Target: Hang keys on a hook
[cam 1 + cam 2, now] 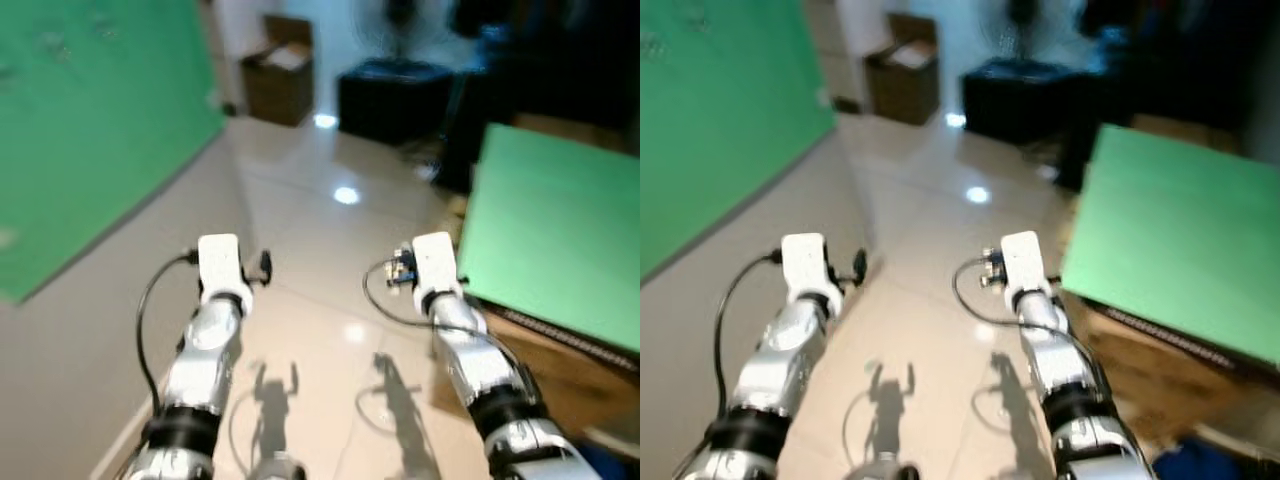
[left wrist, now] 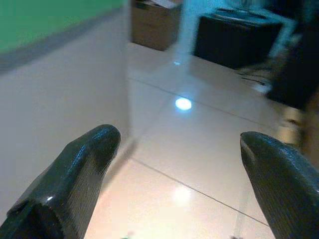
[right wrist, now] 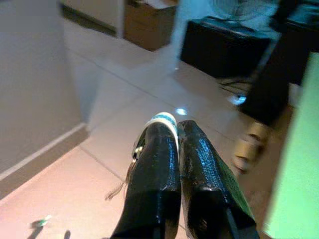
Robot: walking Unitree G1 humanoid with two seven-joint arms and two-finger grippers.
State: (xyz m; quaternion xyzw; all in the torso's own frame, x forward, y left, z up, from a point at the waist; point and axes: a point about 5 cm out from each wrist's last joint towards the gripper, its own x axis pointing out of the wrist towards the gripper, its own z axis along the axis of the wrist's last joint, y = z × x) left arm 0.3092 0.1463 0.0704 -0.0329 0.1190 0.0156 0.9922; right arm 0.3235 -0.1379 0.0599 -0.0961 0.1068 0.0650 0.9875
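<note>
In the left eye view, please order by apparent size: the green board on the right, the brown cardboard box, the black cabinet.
1. Green board, largest, though it is nearest the camera.
2. Black cabinet.
3. Cardboard box, slightly smaller than the cabinet; both stand far back and blurred, so this is unsure.

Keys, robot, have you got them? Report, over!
Right tool shut on small metal keys with a wire loop hanging. Left tool open, empty, over shiny tiled floor. Hooks blurred on the green wall panel. Green board close on right.

Green wall panel (image 1: 90,120), cardboard box (image 1: 280,75), seemingly a fan (image 1: 400,25) behind.
</note>
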